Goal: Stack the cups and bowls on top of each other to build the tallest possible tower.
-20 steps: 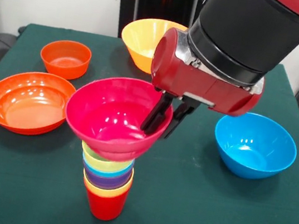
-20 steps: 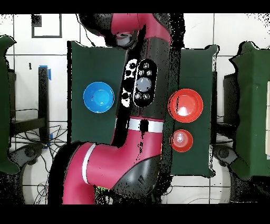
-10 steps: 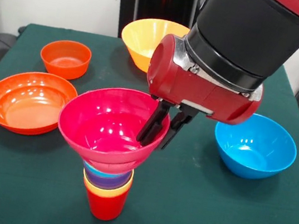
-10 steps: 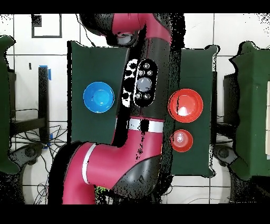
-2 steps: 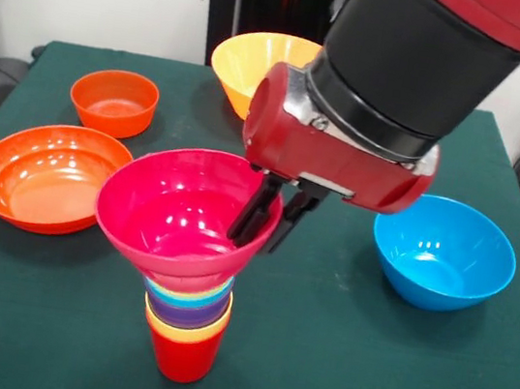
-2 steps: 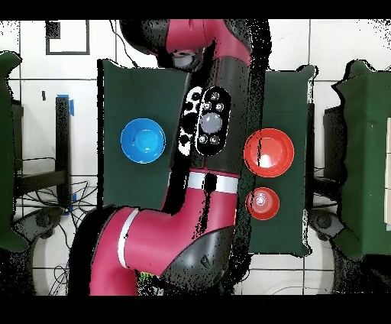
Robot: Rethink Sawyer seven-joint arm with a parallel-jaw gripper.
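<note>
Front view showed the end effector (image 5: 262,220) gripping the pink bowl (image 5: 179,212) by its rim, one dark finger inside the bowl and the other outside, closed onto the wall on the side toward the blue bowl (image 5: 443,251). The pink bowl sat directly under and beside the end effector, on top of the tower (image 5: 185,325), tilted slightly with its gripped edge a little higher. Below it the nested cups showed as coloured bands, blue, then purple, then yellow, with the red cup (image 5: 182,354) as base standing on the worktop (image 5: 333,362), below the end effector and nearer the camera. The blue bowl stood apart from the end effector on its outer-finger side. The yellow-orange bowl (image 5: 250,61) stood behind the end effector, partly hidden by the arm (image 5: 407,60). The wide orange bowl (image 5: 48,173) and small orange bowl (image 5: 113,100) lay well apart on the side opposite the blue one, beyond the pink bowl.

From overhead, the arm (image 6: 210,115) covered the end effector, the tower and the pink bowl. The blue bowl (image 6: 143,140) showed on one side of the arm; the wide orange bowl (image 6: 269,150) and small orange bowl (image 6: 262,202) on the other.
</note>
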